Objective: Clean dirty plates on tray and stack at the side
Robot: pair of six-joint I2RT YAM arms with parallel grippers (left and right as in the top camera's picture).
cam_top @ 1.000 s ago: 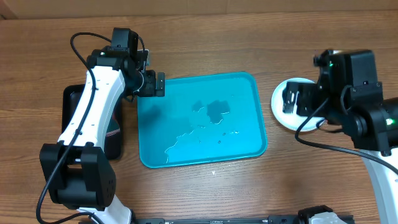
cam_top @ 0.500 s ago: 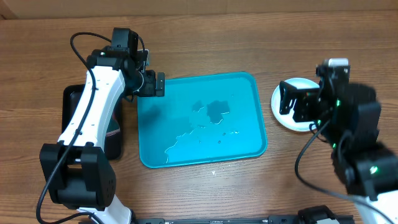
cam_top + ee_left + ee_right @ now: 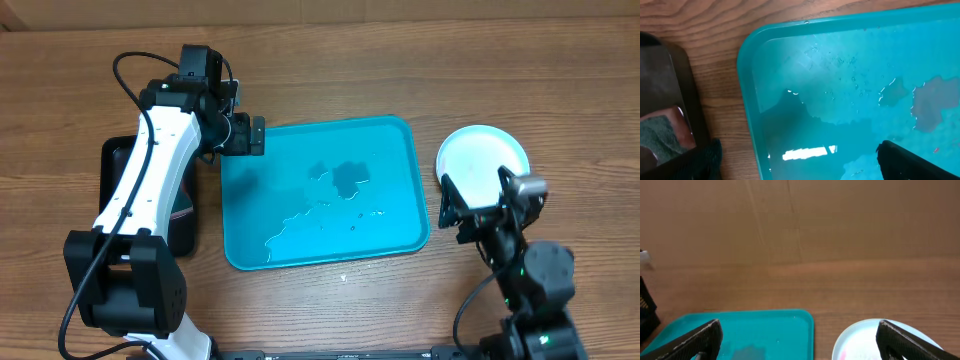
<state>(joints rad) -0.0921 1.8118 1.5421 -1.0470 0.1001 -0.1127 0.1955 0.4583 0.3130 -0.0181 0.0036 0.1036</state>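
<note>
The turquoise tray (image 3: pixel 325 190) lies mid-table, wet with puddles, with no plate on it; it also shows in the left wrist view (image 3: pixel 850 75) and the right wrist view (image 3: pixel 755 330). A round white plate (image 3: pixel 483 158) sits on the table right of the tray. Any plates beneath it are hidden. In the right wrist view the plate (image 3: pixel 860 340) shows a faint red smear. My left gripper (image 3: pixel 243 135) is open and empty, straddling the tray's far-left corner (image 3: pixel 800 172). My right gripper (image 3: pixel 476 205) is open and empty, at the plate's near edge (image 3: pixel 800 347).
A black tray (image 3: pixel 118 160) lies left of the turquoise tray, mostly under my left arm, with a dark green cloth or sponge (image 3: pixel 660 137) in it. A cardboard wall (image 3: pixel 800 220) stands behind the table.
My right arm has pulled back from above the white plate toward the table's front edge, uncovering the plate. My left arm has not moved.
</note>
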